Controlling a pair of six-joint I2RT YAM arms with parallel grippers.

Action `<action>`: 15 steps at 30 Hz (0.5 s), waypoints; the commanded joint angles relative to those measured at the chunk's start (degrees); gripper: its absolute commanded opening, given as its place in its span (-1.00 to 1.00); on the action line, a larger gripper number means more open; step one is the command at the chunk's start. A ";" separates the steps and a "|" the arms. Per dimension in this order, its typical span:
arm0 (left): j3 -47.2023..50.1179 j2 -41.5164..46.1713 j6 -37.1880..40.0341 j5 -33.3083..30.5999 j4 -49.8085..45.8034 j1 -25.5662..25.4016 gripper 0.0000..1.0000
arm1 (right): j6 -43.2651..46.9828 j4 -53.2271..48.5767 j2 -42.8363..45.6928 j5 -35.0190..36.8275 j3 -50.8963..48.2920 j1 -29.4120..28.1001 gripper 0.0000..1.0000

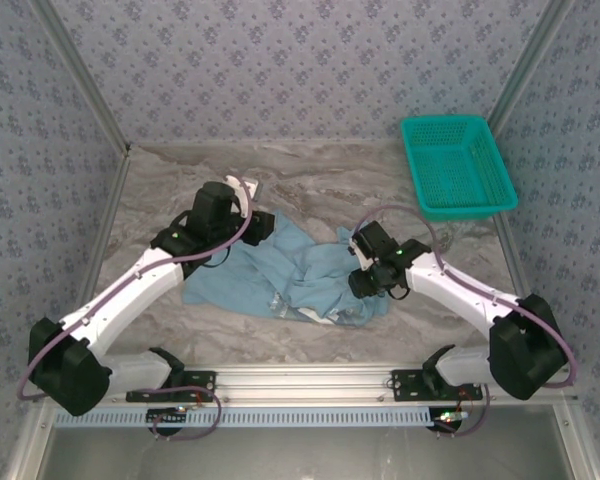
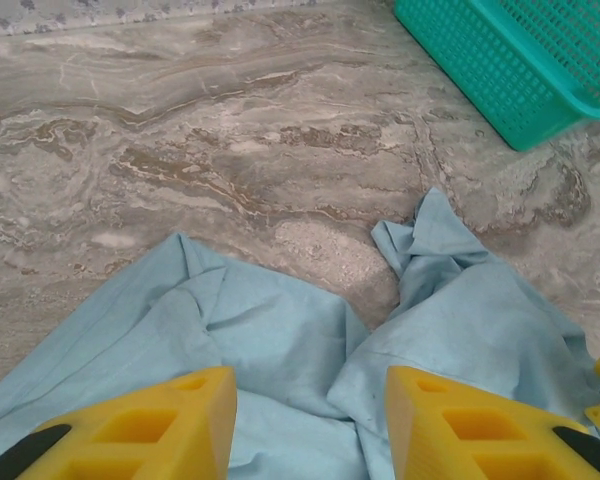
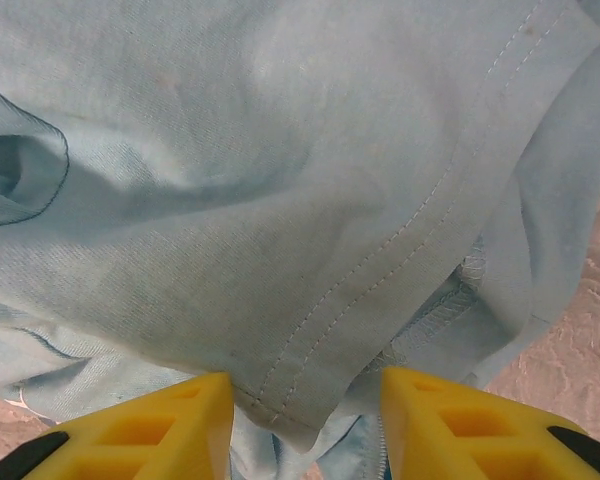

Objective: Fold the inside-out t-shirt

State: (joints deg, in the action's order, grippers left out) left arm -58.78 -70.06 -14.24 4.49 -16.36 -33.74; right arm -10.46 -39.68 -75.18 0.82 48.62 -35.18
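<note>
Standing open, left gripper (image 2: 310, 400) and right gripper (image 3: 308, 395) overhang the t-shirt (image 1: 290, 275), basket (image 1: 445, 121) well apart.

Light-blue t-shirt (image 1: 290, 275) lies crumpled, apparently unfolded, on the table (image 1: 310, 180).

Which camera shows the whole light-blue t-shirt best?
Top external: nearly all of the crumpled light-blue cotton t-shirt shows, outline included. Left wrist shows its far folds; right wrist, a close-up of a stitched hem.

Teal mesh basket (image 1: 456, 165) rests far right on marble table (image 1: 320, 180).
</note>
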 commanded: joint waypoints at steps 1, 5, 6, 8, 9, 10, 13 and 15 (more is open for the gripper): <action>0.45 1.14 -0.97 -0.35 1.42 0.27 -0.14 | -0.26 -1.22 -0.89 -0.24 0.90 -0.38 -0.08; 0.18 0.83 -1.14 -0.14 1.18 0.33 -0.14 | -1.08 -0.70 -1.05 -2.11 0.95 -0.48 -0.12; 0.17 0.85 -1.23 -0.17 1.11 0.28 -0.14 | -1.30 -0.74 -0.60 -2.62 0.95 -0.50 -0.13; 0.31 0.98 -1.40 -0.19 1.11 0.28 -0.14 | -1.80 -1.16 1.18 -3.10 0.73 -0.48 -0.14; 0.34 0.98 -1.49 -0.18 1.16 0.32 -0.14 | -2.28 -1.69 2.18 -3.64 0.47 -0.50 -0.15; 0.39 0.83 -1.67 -0.16 1.24 0.29 -0.14 | -2.83 -2.05 3.24 -4.12 0.17 -0.38 -0.16; 0.38 0.39 -2.07 0.02 1.51 0.33 -0.14 | -4.06 -1.59 5.08 -4.76 -1.07 -0.33 -0.16; 0.27 0.19 -2.26 -0.05 1.51 0.33 -0.14 | -4.78 -1.45 5.06 -4.48 -1.77 -0.28 -0.16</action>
State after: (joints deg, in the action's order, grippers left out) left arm -58.76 -70.06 -15.57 4.45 -16.29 -33.74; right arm -12.99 -39.66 -70.78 -2.63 48.21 -35.29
